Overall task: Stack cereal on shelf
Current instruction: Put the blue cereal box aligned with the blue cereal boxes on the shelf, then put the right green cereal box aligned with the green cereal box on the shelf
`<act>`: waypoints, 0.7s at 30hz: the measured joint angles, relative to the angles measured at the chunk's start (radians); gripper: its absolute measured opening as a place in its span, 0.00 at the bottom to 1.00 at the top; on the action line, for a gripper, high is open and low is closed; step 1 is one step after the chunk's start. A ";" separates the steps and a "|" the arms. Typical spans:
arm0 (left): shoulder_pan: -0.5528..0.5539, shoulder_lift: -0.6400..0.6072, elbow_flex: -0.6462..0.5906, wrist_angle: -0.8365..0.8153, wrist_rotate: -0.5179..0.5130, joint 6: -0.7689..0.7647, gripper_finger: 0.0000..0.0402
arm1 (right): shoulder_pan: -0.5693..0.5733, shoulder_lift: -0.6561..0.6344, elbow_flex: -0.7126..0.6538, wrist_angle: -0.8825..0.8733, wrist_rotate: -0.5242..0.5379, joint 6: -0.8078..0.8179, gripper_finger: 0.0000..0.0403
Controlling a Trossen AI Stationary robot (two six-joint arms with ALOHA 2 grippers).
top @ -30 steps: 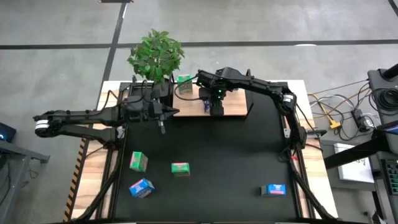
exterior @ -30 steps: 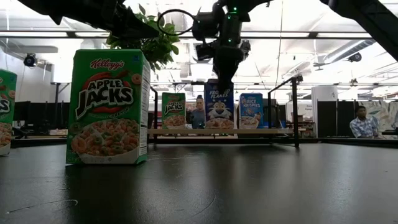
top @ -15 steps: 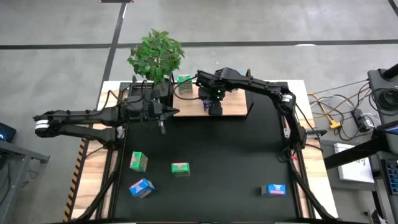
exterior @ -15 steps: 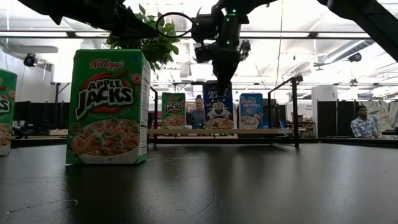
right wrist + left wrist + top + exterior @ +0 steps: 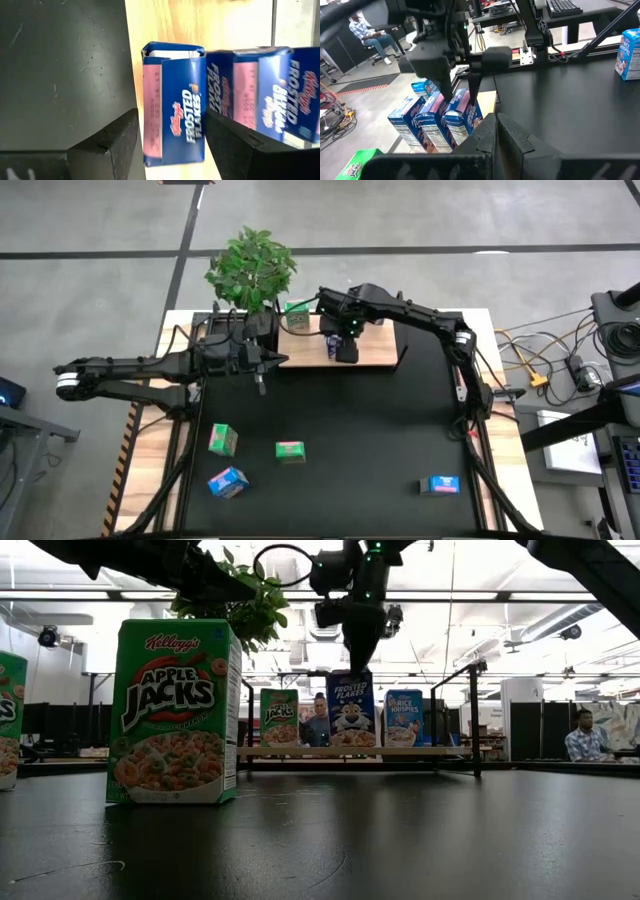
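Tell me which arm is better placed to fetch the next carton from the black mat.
Probably left: its gripper hangs nearer the green carton. The right gripper, open, is over the pale wooden shelf.

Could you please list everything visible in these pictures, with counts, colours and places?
shelf cereal: at least three blue, one green, standing on the light-wood shelf
loose cereal: two green, two blue, scattered on the black mat
plant: one, green, at the table's far edge
people: at least two, one seated, in the room beyond
right gripper: open, above the blue row
left gripper: shut, over the mat beside the shelf
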 joint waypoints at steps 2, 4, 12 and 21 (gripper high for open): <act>0.000 0.000 0.000 0.000 0.000 0.000 0.00 | 0.000 0.000 0.026 -0.023 0.000 0.012 0.52; 0.000 0.000 0.000 0.000 0.000 0.000 0.00 | 0.001 0.000 0.058 -0.049 0.000 0.023 0.52; -0.077 0.000 0.000 -0.001 0.000 0.000 0.00 | 0.024 -0.017 0.188 -0.137 0.000 0.041 0.51; -0.218 0.005 0.046 -0.068 -0.002 -0.067 0.00 | 0.079 -0.161 0.130 -0.149 -0.001 0.052 0.45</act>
